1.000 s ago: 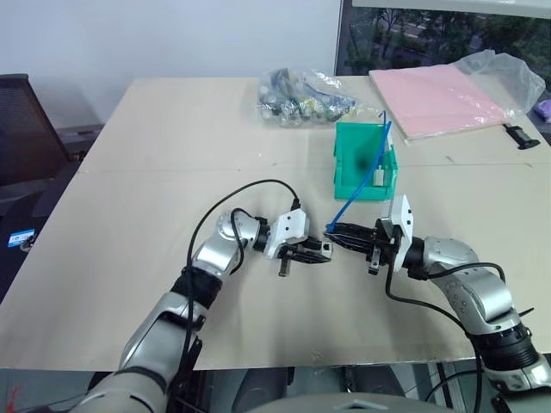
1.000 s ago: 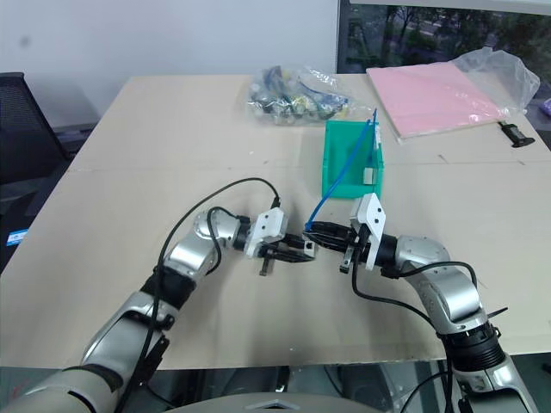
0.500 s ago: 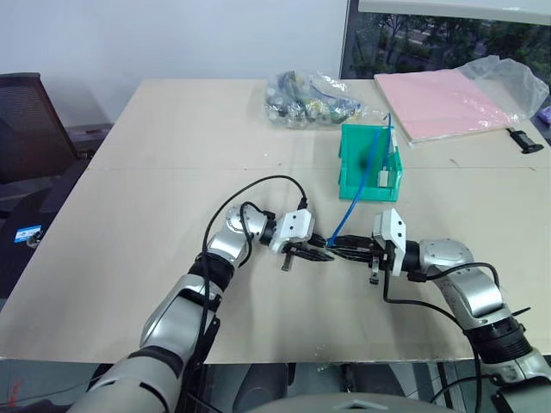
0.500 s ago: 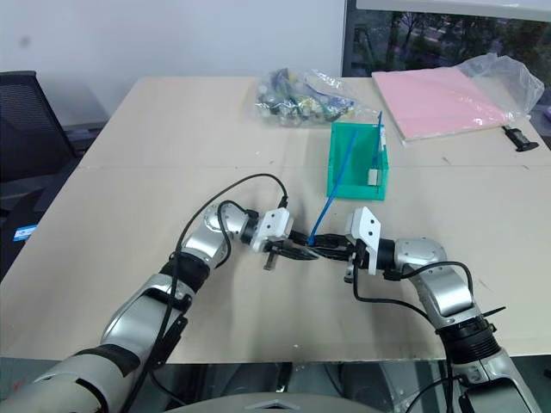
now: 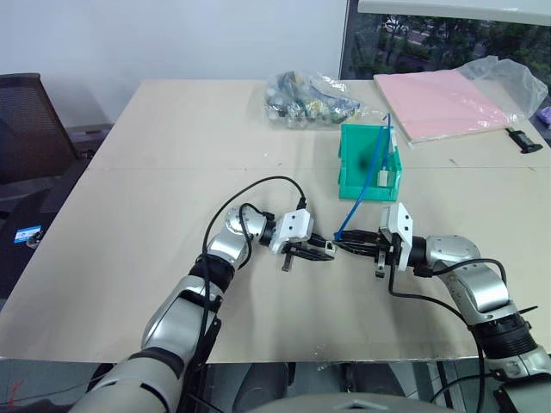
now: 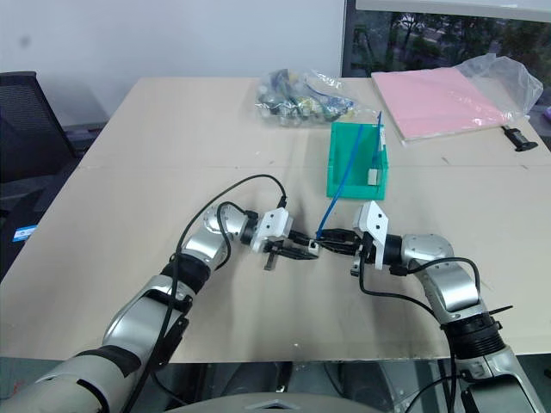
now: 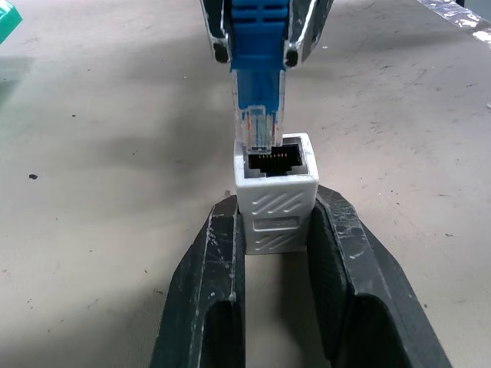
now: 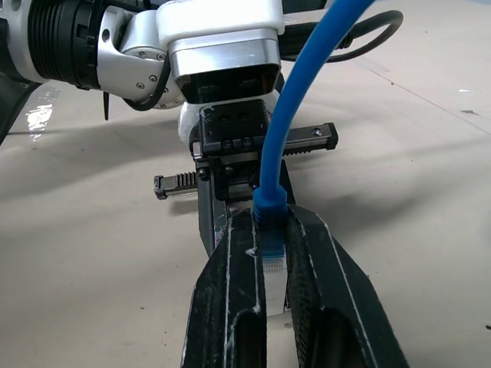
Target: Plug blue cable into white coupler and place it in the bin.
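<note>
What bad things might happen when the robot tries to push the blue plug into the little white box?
The clear plug on the blue cable sits at the rim of the white coupler, a bit to one side of the socket, so it might jam on the edge. The cable's far end lies in the bin; a tug might drag or tip it. A hard push might slide the coupler in the left gripper.

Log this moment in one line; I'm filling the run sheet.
left hand: shut on white coupler | right hand: shut on blue cable plug | plug at socket mouth, not seated | bin: holds cable's far end
</note>
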Available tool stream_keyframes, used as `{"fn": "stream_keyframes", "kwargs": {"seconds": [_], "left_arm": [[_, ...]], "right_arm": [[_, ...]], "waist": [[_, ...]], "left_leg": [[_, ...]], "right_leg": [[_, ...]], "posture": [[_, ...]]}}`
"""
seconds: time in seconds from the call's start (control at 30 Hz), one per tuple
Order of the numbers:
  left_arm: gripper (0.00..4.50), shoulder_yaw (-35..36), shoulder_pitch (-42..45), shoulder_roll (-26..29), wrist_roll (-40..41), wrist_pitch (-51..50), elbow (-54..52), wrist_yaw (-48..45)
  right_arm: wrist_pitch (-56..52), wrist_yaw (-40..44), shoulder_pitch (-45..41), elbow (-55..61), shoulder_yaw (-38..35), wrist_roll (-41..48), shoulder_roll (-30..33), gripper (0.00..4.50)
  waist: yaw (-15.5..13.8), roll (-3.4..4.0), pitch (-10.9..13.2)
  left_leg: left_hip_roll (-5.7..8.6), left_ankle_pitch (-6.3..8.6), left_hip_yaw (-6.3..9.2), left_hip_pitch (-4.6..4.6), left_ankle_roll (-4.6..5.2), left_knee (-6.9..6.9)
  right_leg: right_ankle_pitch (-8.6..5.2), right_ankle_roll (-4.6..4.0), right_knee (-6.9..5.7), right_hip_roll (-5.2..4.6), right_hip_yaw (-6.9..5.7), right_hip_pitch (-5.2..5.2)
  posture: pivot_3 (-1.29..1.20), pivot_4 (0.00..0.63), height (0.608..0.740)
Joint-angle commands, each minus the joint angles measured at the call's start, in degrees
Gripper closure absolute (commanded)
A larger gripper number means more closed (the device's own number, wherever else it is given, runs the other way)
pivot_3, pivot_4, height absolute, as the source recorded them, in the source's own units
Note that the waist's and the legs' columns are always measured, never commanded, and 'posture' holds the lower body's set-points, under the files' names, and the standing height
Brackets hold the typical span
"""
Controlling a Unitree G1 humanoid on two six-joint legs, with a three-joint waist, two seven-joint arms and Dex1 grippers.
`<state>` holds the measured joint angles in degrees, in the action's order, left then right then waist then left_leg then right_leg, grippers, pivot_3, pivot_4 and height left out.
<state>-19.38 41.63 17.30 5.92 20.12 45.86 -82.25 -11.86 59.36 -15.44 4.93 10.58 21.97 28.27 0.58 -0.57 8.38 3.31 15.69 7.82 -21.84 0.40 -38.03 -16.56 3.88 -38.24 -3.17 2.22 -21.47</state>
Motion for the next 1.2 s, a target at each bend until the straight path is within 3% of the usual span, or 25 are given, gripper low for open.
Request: {"fn": "stream_keyframes", "kwargs": {"seconds": [0.03,1.2], "left_arm": [[3.98,-0.96,-1.18,-0.43,-2.87,-1.99,2.47,0.84],[3.98,0.19,-1.40,-0.71,-2.86,-3.65,1.97,0.32]], "right_arm": [[-0.23,0.00,0.37,2.03,0.13,-0.33,0.00,4.47],[1.31,-1.72,1.05,-2.38,4.34,-7.29,-0.22,4.47]], "waist": [[-0.02,0.00,0.00],[0.06,0.00,-0.12]], "left_leg": [[0.00,0.00,0.00,0.00,0.00,-0.01],[0.03,0.02,-0.01,0.07,0.02,-0.20]], "right_leg": [[0.00,0.00,-0.01,0.00,0.00,0.00],[0.00,0.00,-0.29,0.00,0.04,0.00]], "posture": [[0.00,0.150,0.740],[0.00,0.150,0.740]]}}
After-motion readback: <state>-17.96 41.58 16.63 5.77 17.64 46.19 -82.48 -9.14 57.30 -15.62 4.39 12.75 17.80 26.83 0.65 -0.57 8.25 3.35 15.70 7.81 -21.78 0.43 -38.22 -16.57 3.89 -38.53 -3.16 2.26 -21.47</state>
